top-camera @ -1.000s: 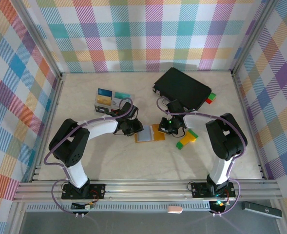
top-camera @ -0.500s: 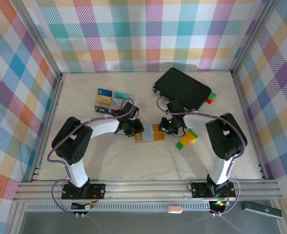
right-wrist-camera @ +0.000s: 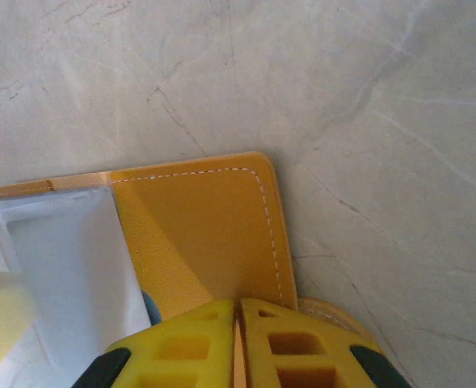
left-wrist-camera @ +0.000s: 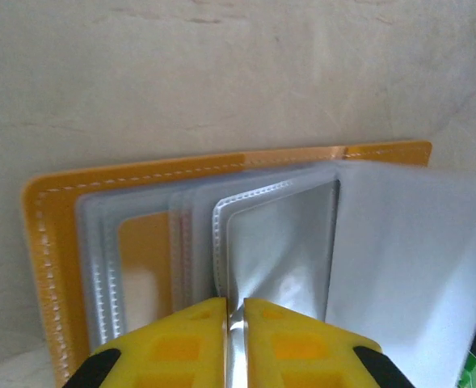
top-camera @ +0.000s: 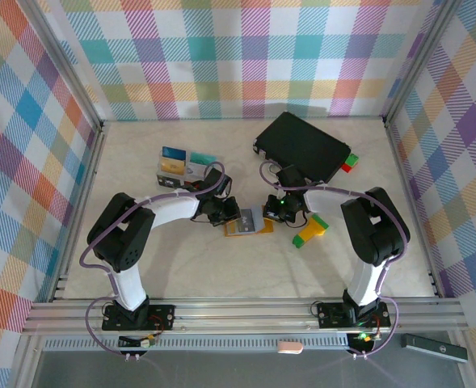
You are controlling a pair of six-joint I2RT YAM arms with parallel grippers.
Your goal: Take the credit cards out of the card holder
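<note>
Jaws of my left gripper [left-wrist-camera: 235,315] were pinched together on a clear plastic sleeve [left-wrist-camera: 278,234] of the card holder [left-wrist-camera: 141,174], with only the thin film between the yellow fingers. In my left wrist view, that sleeve rose from the open holder toward the camera. The other sleeves lay flat toward 9 o'clock, inside the orange stitched cover.

My right gripper [right-wrist-camera: 238,311] was also closed down to a sliver. The orange cover [right-wrist-camera: 205,234] ran in under its fingertips, so I took it to be pinching the holder's edge there. A grey-white pocket [right-wrist-camera: 60,250] lay at 9 o'clock from those fingers, and a bit of the strap tab [right-wrist-camera: 326,307] peeked out at 3 o'clock beside them.

From above, the card holder [top-camera: 242,228] lay open near the middle of the table [top-camera: 221,267]. My left gripper [top-camera: 234,212] was on its 10 o'clock side and my right gripper [top-camera: 271,214] on its 2 o'clock side, the two arms reaching in from either flank. One grey leaf of the holder stood tilted up between them.

Some credit cards [top-camera: 181,166] lay in a small tray on the table at 10 o'clock from the holder, well apart from it, with a blue-and-yellow one beside a teal one. The black case [top-camera: 302,145] sat at 1 o'clock from the holder, and the green-and-yellow block [top-camera: 310,230] lay near the holder at 3 o'clock, just beyond my right gripper.
</note>
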